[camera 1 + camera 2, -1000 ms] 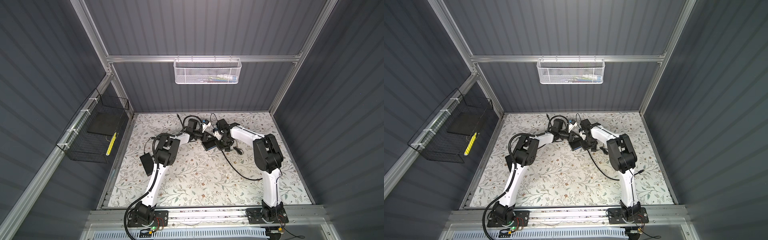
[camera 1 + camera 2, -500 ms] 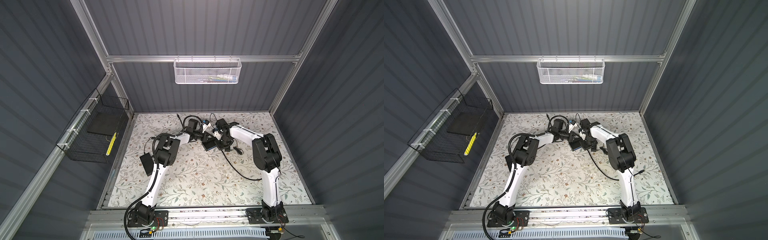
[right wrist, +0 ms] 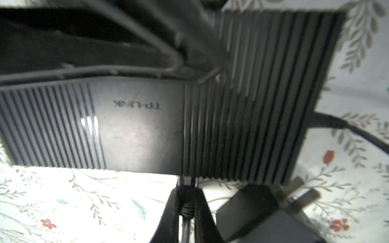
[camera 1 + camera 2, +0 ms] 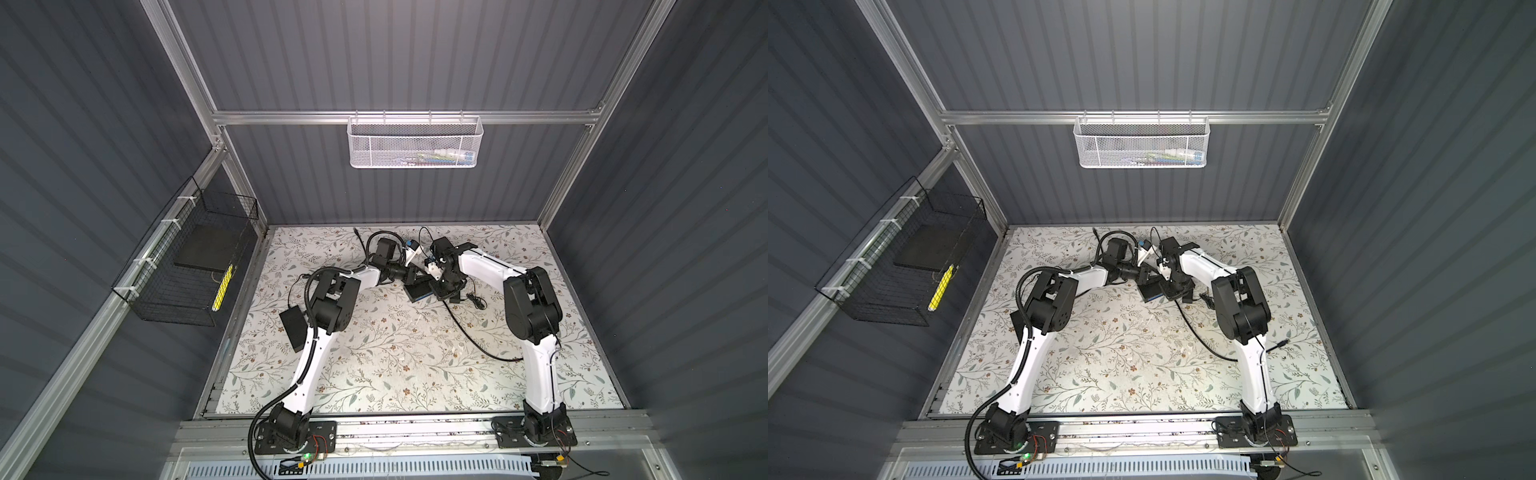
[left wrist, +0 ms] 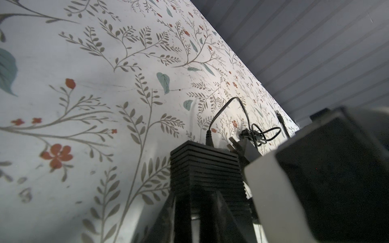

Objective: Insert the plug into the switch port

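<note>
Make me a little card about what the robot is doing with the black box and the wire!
box: black switch on the flowery table
left fingers: clamped on one end of the switch
right fingers: pinching the plug and its wire
plug spot: tip right at the switch's long edge; the port itself is hidden
nearby: power adapter beside the switch

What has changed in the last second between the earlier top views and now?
Hardly anything. The right arm's elbow seems to have shifted slightly toward the middle. Nothing was grasped or released. Unchanged: the right gripper stays shut on the plug at the edge of the TP-LINK switch, the left gripper still holds the switch, and the power adapter lies beside it.
</note>
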Action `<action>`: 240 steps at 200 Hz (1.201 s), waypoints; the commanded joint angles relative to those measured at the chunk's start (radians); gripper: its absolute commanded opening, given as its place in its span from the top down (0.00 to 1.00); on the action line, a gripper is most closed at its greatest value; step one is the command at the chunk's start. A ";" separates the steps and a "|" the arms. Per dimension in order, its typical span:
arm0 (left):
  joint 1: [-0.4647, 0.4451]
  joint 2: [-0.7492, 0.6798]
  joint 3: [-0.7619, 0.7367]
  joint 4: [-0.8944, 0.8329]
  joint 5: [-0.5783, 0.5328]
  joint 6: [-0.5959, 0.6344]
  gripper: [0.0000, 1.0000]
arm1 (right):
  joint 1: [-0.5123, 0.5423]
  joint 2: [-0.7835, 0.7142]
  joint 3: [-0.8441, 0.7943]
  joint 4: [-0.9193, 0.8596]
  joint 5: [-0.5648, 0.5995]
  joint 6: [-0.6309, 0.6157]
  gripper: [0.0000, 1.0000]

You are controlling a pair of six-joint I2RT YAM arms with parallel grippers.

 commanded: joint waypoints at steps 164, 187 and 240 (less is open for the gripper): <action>-0.116 0.010 -0.065 -0.154 0.173 0.010 0.75 | -0.002 -0.016 0.043 0.426 0.053 0.059 0.99; -0.076 0.010 -0.041 -0.179 0.152 0.030 0.74 | -0.003 -0.065 -0.034 0.426 0.051 0.059 0.97; -0.019 -0.026 -0.094 -0.110 0.091 -0.023 0.73 | -0.001 -0.153 -0.215 0.407 0.061 0.067 0.84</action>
